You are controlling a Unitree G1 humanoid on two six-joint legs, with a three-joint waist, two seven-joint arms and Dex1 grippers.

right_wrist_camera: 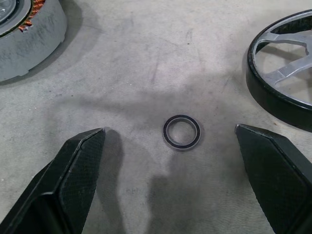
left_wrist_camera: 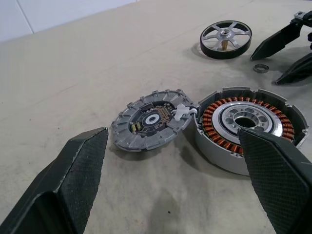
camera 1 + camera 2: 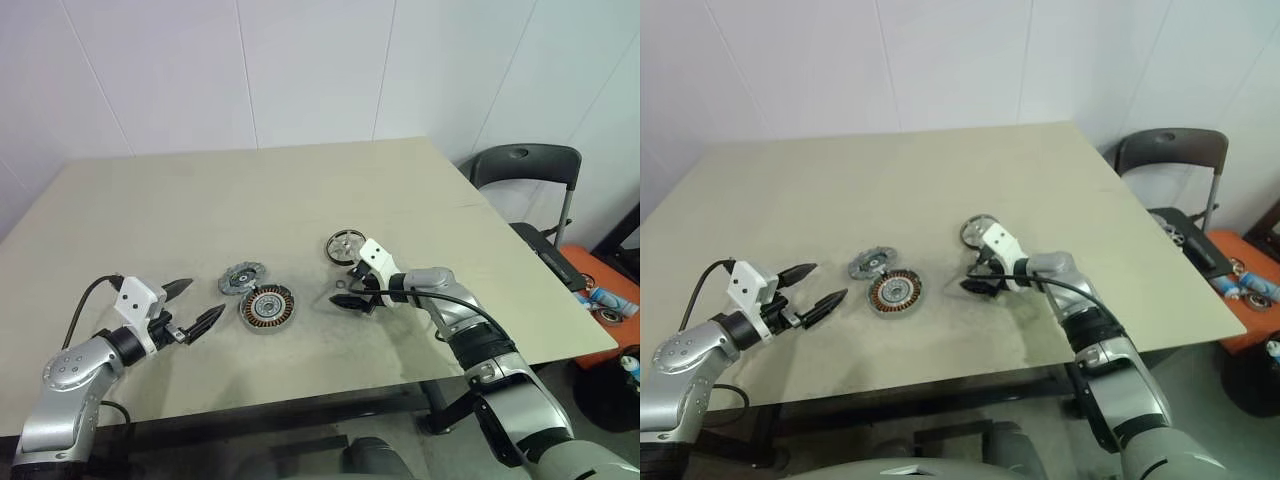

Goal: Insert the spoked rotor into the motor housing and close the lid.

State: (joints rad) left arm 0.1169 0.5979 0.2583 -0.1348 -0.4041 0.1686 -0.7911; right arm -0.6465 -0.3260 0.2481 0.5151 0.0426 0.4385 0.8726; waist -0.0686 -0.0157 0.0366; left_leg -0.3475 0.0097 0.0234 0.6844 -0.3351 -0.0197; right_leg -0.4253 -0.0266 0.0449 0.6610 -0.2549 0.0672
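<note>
The spoked rotor [image 3: 345, 243] lies flat on the table right of centre, dark-rimmed with silvery spokes. The motor housing [image 3: 267, 307], a silver cup with copper windings, sits nearer the front, and the ribbed grey lid [image 3: 241, 278] lies against its far left side. My right gripper [image 3: 342, 285] is open and low over the table just in front of the rotor, its fingers apart on either side of a small loose washer ring [image 1: 182, 131]. My left gripper [image 3: 205, 298] is open to the left of the housing and lid, holding nothing.
The beige table [image 3: 200, 200] stands against a white wall. A dark folding chair [image 3: 525, 165] stands past the table's right edge, with an orange box [image 3: 600, 275] and clutter on the floor beside it.
</note>
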